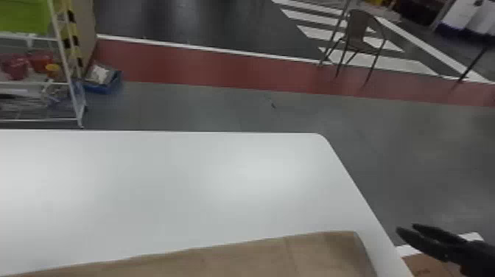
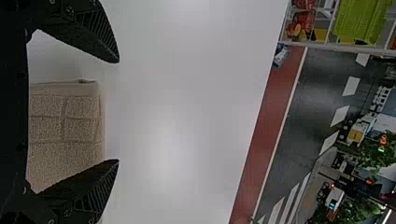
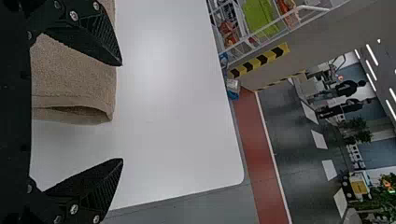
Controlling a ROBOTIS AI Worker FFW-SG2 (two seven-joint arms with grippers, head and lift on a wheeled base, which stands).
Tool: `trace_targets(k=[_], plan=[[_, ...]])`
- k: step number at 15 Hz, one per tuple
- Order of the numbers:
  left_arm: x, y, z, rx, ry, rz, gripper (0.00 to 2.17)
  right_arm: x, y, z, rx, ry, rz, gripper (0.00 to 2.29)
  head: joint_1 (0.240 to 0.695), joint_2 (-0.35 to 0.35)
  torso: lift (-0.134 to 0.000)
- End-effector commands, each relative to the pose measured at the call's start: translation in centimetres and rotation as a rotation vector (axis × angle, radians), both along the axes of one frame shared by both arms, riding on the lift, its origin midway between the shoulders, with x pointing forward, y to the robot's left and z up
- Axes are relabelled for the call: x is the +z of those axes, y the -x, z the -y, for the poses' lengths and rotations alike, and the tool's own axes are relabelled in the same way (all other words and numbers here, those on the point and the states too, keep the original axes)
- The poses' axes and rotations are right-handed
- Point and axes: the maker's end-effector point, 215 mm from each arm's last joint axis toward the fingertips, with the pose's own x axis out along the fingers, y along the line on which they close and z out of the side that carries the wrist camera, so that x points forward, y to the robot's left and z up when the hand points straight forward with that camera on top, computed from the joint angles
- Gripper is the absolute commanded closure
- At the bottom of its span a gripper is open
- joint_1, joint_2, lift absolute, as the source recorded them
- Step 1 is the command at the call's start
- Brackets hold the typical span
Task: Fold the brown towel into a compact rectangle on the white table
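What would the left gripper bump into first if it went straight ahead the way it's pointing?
The left gripper would probably meet the white table, just beyond the brown towel, though the depth is unclear.

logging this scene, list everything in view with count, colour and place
towel: 1, brown, table's near side
table: 1, white, in front
rack: 1, white, beyond table, left
bin: 1, green, on rack
containers: at least 2, red, on rack
tray: 1, blue, floor beside rack
floor strip: 1, red, beyond table
chair: 1, brown, far right
floor stripes: several, white, around chair
plants: count unclear, green, far background
left claw: 1, black, open, facing table
right claw: 1, black, open, head view's lower right
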Motion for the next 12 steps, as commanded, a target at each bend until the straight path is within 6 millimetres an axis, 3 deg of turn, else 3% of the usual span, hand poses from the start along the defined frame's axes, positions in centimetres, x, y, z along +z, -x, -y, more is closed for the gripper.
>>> trace_targets(k=[1, 7, 12], plan=[[0.0, 0.0, 0.2, -0.002, 0.010, 0.000, 0.14, 0.0, 0.1, 0.1, -0.006, -0.006, -0.003, 0.11, 0.695, -0.324, -0.123], [0.1, 0.4, 0.3, -0.007, 0.013, 0.001, 0.14, 0.5, 0.2, 0.4, -0.024, -0.049, 0.002, 0.14, 0.695, -0.334, -0.123], [-0.9, 2.7, -1.2, 0.011, -0.058, -0.049, 0.14, 0.2, 0.2, 1.1, -0.026, -0.038, 0.001, 0.15, 0.695, -0.342, -0.123]])
